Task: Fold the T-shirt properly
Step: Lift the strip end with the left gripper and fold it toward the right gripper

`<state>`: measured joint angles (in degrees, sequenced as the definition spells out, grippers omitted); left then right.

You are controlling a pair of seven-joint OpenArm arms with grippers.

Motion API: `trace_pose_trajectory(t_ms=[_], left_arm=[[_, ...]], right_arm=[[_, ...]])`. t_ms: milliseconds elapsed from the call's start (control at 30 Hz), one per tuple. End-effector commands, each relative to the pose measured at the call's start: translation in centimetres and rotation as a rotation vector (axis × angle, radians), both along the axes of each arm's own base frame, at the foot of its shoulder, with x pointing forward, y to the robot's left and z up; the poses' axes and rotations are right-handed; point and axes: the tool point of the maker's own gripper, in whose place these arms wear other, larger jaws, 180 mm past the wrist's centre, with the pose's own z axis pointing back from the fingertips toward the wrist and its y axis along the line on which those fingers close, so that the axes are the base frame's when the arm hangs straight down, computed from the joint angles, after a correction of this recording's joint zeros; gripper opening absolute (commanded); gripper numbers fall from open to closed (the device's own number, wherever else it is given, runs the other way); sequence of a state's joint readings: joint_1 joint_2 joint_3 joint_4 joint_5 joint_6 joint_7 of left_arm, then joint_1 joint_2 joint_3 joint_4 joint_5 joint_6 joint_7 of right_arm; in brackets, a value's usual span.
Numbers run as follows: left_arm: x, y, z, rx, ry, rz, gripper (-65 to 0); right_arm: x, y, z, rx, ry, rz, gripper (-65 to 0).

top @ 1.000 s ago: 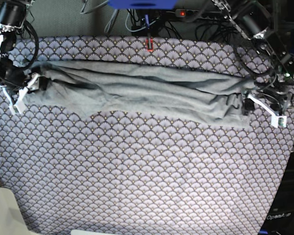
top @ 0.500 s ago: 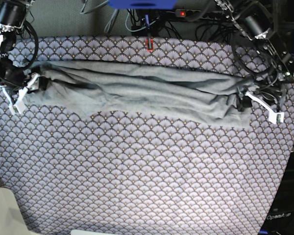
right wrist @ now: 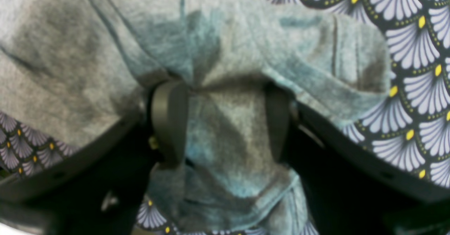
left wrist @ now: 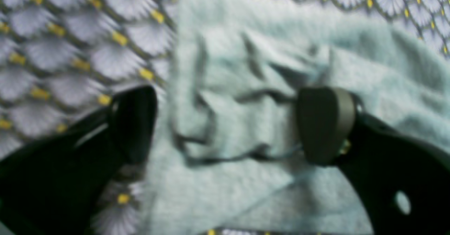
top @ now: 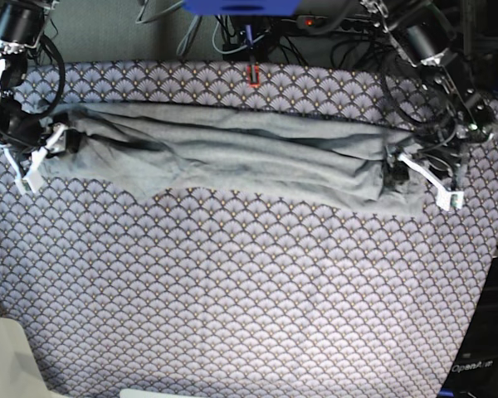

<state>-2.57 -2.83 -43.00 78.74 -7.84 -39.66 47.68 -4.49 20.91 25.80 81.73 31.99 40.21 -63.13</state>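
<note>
The grey T-shirt [top: 232, 153] lies as a long, bunched band across the far part of the table. My left gripper [top: 398, 172] is at the shirt's right end. In the left wrist view it [left wrist: 228, 122] is open, its fingers wide apart over the wrinkled fabric [left wrist: 246, 52]. My right gripper [top: 56, 143] is at the shirt's left end. In the right wrist view it [right wrist: 223, 122] is part open over a gathered fold of the shirt [right wrist: 70, 52].
The purple-grey scallop-patterned table cloth [top: 232, 290] covers the table. A small red object [top: 253, 76] sits at the back edge, with cables and a power strip [top: 315, 22] behind it. A beige surface [top: 0, 356] is at the front left corner.
My left gripper has moved left along the table, onto the shirt's right end. The right arm and the shirt's left end have not moved.
</note>
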Motion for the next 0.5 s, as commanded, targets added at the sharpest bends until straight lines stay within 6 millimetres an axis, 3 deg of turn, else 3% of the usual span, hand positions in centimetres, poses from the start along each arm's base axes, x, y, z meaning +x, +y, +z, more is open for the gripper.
trace_pose_trajectory(t_ms=[0, 467], left_arm=[[1.0, 0.4, 1.3, 0.011, -0.042, -0.005, -2.9], [-0.1, 0.3, 0.2, -0.005, -0.012, 0.001, -3.0]], right_arm=[[1.0, -0.5, 1.2, -0.005, -0.043, -0.003, -28.5], [1.0, -0.5, 1.2, -0.005, -0.043, -0.003, -28.5]])
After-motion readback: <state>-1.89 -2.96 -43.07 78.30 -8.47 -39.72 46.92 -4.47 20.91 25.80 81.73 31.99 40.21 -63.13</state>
